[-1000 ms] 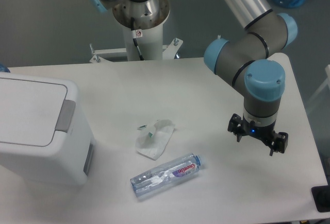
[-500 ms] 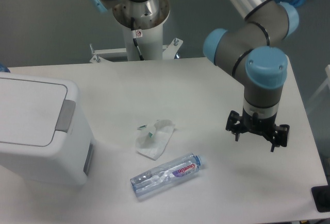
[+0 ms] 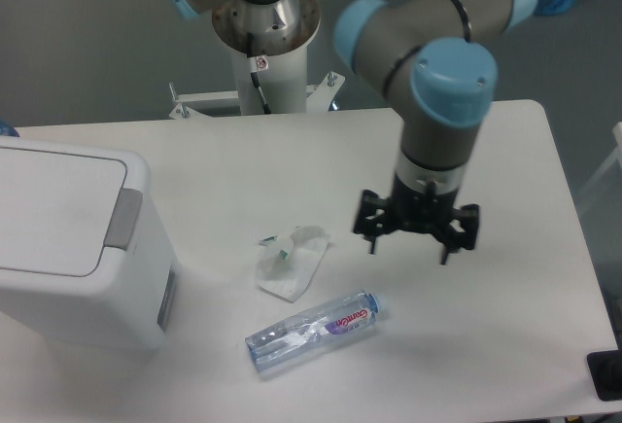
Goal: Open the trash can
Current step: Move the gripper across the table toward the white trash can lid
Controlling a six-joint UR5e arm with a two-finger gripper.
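Note:
The trash can (image 3: 68, 248) is a large white boxy bin at the table's left edge, its flat lid down and a grey tab (image 3: 124, 219) on its right side. My gripper (image 3: 408, 247) hangs over the middle right of the table, pointing down, fingers spread open with nothing between them. It is well to the right of the trash can, apart from it.
A crumpled white tissue (image 3: 292, 263) lies between the trash can and the gripper. A clear plastic bottle (image 3: 311, 331) with a blue cap lies on its side near the front edge. The arm's base column (image 3: 262, 44) stands behind the table.
The arm has swung left, carrying the open gripper from the right side of the table toward the middle. The trash can, tissue and bottle have not moved.

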